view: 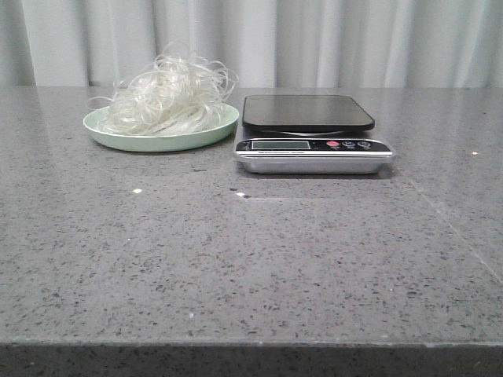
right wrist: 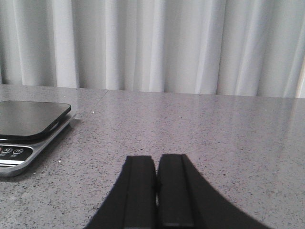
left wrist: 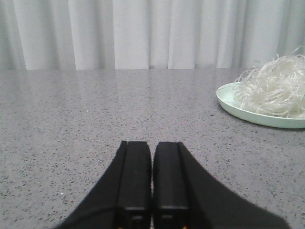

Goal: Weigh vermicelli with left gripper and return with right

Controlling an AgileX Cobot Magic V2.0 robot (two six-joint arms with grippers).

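Observation:
The vermicelli [view: 167,98], a fluffy tangle of thin white strands, lies heaped on a pale green plate [view: 126,140] at the back left of the table. To its right stands a kitchen scale [view: 310,133] with a bare black platform. Neither arm shows in the front view. In the left wrist view my left gripper [left wrist: 152,144] is shut and holds nothing, low over the grey table, with the vermicelli [left wrist: 274,88] and plate [left wrist: 228,102] well off to one side. My right gripper [right wrist: 156,157] is shut and holds nothing too, the scale [right wrist: 29,125] off to its side.
The grey speckled table [view: 251,267] stretches from the plate and scale to its front edge. Pale curtains [view: 314,39] hang behind its far edge.

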